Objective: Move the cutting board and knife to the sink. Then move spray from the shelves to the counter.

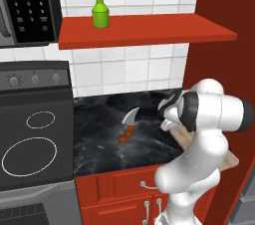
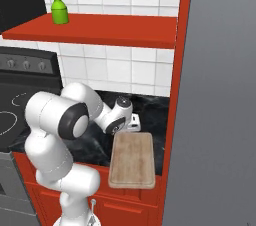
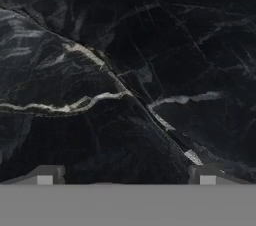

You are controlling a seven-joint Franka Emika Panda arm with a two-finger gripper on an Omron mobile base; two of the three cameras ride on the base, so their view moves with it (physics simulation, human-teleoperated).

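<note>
Two items were laid on the counter (image 1: 104, 144): the knife (image 1: 128, 127) and the cutting board (image 2: 132, 160), the latter overhanging the edge. The spray (image 1: 100, 5) was stood on the shelves (image 1: 149, 30). The gripper (image 3: 127, 177) was spread wide, holding nothing.

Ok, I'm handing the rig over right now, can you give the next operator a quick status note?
End effector: open, empty, facing bare counter.
Knife: lying on the counter, untouched.
Cutting board: flat at the counter's front edge, beside the arm.
Spray: upright on the shelves.
Done: nothing.
Left: board and knife to the sink, then spray down to the counter.
</note>
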